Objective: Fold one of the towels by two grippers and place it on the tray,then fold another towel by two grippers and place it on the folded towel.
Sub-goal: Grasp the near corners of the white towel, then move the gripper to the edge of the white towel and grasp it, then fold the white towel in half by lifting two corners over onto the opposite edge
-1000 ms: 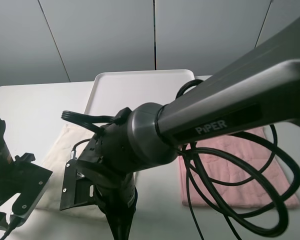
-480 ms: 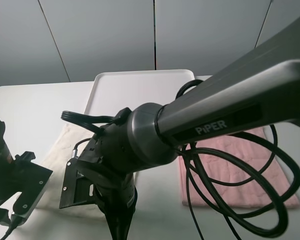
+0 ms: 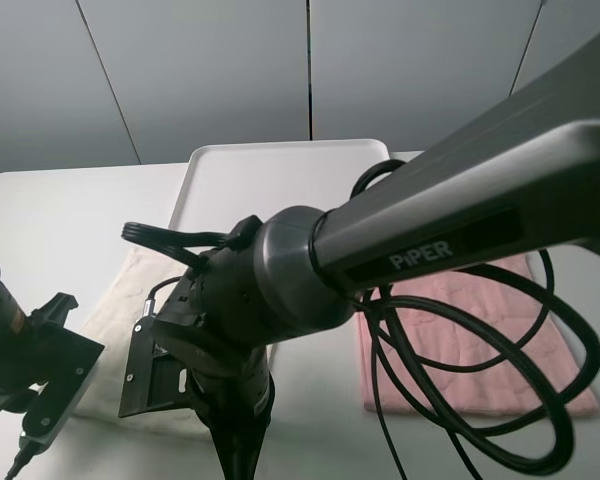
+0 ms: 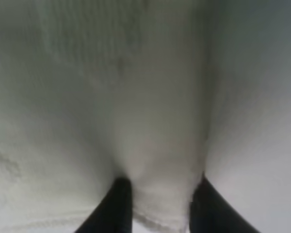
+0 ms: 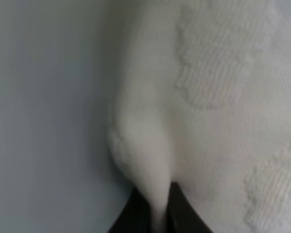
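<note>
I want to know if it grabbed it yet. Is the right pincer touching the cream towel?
Touching. The right wrist view shows the right pincer pinching a raised fold of the cream towel between its closed black jaws.

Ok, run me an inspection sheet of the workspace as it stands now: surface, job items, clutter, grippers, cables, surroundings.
Surface: white table, looks clean.
Job's things: tray at the far middle, nothing seen on its visible part; cream towel flat at the left, partly hidden by the right arm; pink towel flat at the right.
Clutter: nothing seen.
Grippers: right gripper shut on a pinched ridge of the cream towel; left gripper has cream cloth between its fingers, grip unclear.
Cables: black cables loop over the pink towel.
Surroundings: grey panelled wall.
</note>
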